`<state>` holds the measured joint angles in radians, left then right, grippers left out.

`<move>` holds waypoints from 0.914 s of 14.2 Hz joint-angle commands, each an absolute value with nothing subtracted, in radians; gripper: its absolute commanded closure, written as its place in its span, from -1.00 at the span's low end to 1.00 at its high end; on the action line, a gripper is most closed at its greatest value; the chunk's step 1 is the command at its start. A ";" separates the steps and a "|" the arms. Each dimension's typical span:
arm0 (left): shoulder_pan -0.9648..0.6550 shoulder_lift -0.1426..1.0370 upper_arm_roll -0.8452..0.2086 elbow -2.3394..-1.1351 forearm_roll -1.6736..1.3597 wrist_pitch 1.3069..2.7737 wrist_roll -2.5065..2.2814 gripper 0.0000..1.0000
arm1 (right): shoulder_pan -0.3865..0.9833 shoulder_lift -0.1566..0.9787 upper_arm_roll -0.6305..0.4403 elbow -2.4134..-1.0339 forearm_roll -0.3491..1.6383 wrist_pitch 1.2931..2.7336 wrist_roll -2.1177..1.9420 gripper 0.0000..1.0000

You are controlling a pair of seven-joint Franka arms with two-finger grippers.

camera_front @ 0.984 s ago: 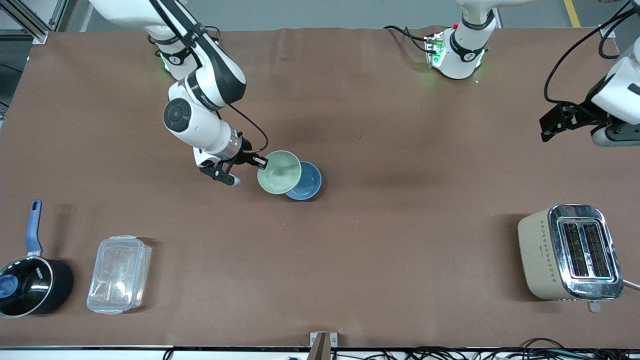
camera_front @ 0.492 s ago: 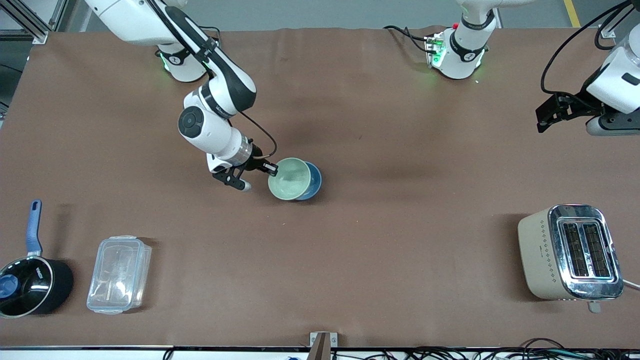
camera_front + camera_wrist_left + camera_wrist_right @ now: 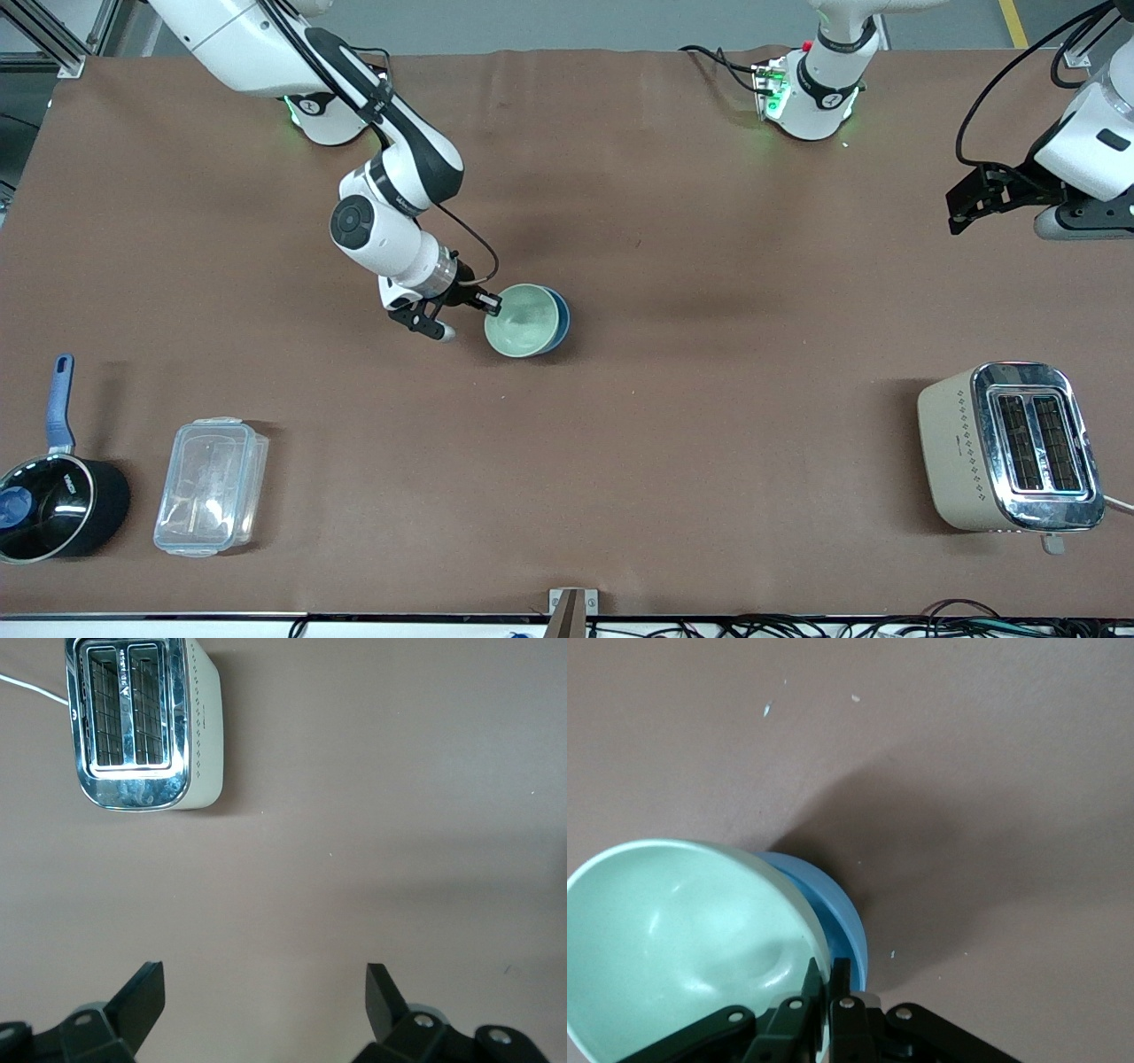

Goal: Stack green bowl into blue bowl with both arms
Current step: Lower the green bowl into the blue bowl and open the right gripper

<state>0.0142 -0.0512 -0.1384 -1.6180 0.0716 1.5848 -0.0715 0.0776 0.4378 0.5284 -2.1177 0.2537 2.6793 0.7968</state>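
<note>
The right tool [image 3: 490, 303] pinches the green bowl's [image 3: 524, 320] rim over the blue bowl [image 3: 560, 319]; the left tool [image 3: 266, 1001] waits open.

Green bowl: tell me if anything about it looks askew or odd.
The green bowl sits tilted over the blue bowl, not nested level, the right gripper pinching its rim. Nothing looks spilled or damaged.

We see the right gripper [image 3: 490, 304] pinching the rim of the green bowl [image 3: 523, 321], which sits tilted over the blue bowl [image 3: 558, 322] and covers most of it. Taking the blue bowl as our landmark, the toaster [image 3: 1010, 447] stands well apart toward the left arm's end of the table and nearer the camera. The clear container [image 3: 211, 486] and the saucepan [image 3: 53, 501] lie well apart toward the right arm's end, also nearer. The left gripper [image 3: 966, 206] waits in the air above the table top.
</note>
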 commanded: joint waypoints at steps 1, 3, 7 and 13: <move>0.017 -0.071 -0.137 -1.621 0.057 1.574 -0.055 -1.00 | 0.084 0.448 0.535 -2.114 0.227 2.688 0.830 0.86; 0.017 -0.069 -0.137 -1.621 0.058 1.574 -0.057 -1.00 | 0.089 0.448 0.535 -2.120 0.227 2.683 0.830 0.86; 0.018 -0.064 -0.135 -1.592 0.063 1.574 -0.061 -1.00 | 0.083 0.446 0.535 -2.126 0.192 2.675 0.827 0.86; 0.018 -0.063 -0.135 -1.583 0.068 1.555 -0.061 -1.00 | 0.043 0.396 0.534 -2.118 0.186 2.597 0.825 -0.69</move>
<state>0.0158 -0.0518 -0.1362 -1.5920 0.0716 1.5816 -0.0715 0.0798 0.4486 0.5248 -2.1148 0.2131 2.6587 0.7996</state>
